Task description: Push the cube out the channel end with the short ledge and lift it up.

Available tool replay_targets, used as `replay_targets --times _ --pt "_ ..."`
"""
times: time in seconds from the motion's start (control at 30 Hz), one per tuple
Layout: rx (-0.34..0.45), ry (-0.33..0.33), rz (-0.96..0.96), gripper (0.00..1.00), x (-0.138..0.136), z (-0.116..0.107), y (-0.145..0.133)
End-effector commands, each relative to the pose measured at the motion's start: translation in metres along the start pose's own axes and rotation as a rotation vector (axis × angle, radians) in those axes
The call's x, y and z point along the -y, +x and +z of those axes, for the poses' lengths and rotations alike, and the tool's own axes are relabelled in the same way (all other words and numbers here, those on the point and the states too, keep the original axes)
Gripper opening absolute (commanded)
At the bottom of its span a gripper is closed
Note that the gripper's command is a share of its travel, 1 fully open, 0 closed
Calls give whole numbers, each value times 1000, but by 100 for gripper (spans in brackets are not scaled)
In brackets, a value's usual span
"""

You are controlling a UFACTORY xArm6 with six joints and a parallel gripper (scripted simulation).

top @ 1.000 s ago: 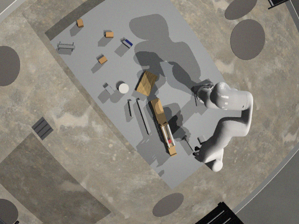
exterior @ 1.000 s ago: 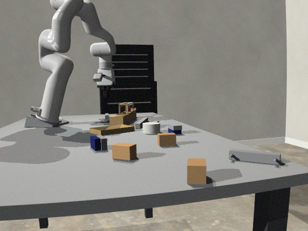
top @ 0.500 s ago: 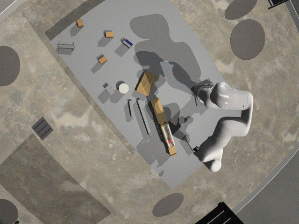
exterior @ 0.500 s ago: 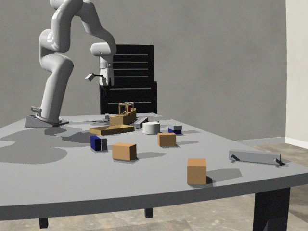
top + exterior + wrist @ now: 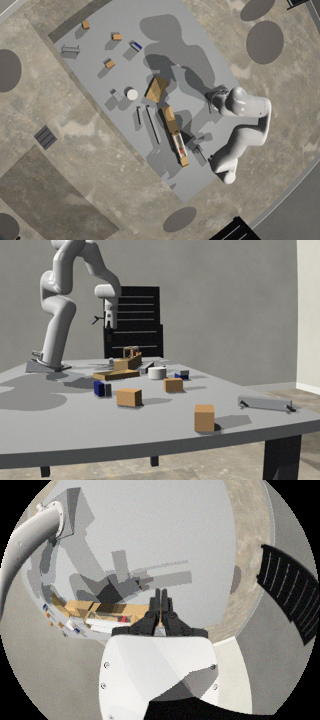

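The small red cube lies inside the narrow wooden channel with white side walls, near its lower end, where a short wooden ledge sticks out. A long wooden block adjoins the channel's other end. In the front view the channel stands far back on the table, with the cube barely showing. My gripper hangs high above the table, to the right of the channel and apart from it. In the wrist view the fingers are shut with nothing between them, and the channel lies to their left.
Two thin dark rods lie left of the channel and a small tool lies to its right. A wooden slab, a white cylinder, a grey block, three wooden cubes, a blue-grey block and a grey bar lie farther off.
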State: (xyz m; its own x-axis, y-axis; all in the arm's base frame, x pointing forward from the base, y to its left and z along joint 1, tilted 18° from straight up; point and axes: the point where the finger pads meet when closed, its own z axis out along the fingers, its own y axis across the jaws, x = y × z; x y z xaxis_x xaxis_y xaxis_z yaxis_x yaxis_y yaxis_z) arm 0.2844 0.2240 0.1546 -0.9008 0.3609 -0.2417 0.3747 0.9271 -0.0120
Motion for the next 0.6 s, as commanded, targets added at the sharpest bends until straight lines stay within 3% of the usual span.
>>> replay_targets --times 0.0,0.4,0.47,0.5,0.57 --pt "28 -1 278 0 -1 -1 -1" --pt "23 -15 869 0 -1 -1 -1" --pt "23 -15 869 0 -1 -1 -1" --pt "31 -16 1014 0 -1 -1 -1" --pt "35 -16 1084 0 -1 -1 -1"
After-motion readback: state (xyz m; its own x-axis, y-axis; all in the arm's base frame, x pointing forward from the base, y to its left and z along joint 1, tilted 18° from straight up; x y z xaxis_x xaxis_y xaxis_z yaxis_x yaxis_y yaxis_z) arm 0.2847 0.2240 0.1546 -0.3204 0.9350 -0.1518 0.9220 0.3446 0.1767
